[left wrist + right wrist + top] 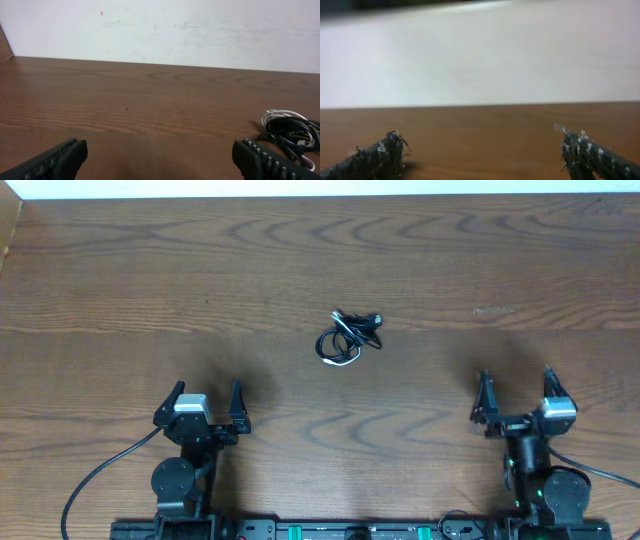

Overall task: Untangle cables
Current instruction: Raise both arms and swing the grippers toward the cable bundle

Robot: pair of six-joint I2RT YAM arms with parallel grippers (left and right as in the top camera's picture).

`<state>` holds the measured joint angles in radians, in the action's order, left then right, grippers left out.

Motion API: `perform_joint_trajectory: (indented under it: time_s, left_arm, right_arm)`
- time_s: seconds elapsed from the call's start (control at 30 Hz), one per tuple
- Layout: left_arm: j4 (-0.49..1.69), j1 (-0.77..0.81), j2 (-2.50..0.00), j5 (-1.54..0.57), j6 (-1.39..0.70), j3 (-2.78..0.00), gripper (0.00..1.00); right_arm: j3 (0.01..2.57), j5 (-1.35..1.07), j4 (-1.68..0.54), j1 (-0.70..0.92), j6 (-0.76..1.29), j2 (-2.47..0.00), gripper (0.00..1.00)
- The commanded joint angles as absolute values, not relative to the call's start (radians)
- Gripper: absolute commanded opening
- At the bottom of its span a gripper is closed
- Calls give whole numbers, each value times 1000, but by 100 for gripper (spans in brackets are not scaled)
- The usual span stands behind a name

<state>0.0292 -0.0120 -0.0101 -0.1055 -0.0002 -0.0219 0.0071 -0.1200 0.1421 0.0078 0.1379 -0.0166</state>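
You're at the very start, with nothing gripped yet. Your left claw [207, 392] and right claw [515, 380] both stand spread and empty at the near edge, well apart from the cables [348, 338]. These lie bunched mid-table — black loops with a white strand, the crossings too small to read. Next, I'd judge, bring one claw in over a loose end.

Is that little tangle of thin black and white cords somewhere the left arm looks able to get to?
Probably yes. Only bare wooden table lies between the open left fingers and the tangle of thin black and white cords ahead to its right.
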Motion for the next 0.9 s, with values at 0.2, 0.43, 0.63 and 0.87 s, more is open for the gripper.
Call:
perform_joint_trajectory:
  time_s: [0.2, 0.43, 0.63, 0.87]
  left_arm:
    - [63, -16, -4, -115, -1, -4, 98]
    - [63, -16, -4, -115, -1, -4, 98]
    - [63, -16, -4, -115, -1, -4, 98]
    - [63, -16, -4, -115, -1, -4, 98]
  right_arm:
    - [6, -667, 414, 8, 680, -14, 99]
    - [284, -552, 477, -22, 437, -38, 99]
    - [805, -552, -163, -36, 72, -273, 99]
    - [1330, -562, -957, -36, -42, -673, 99]
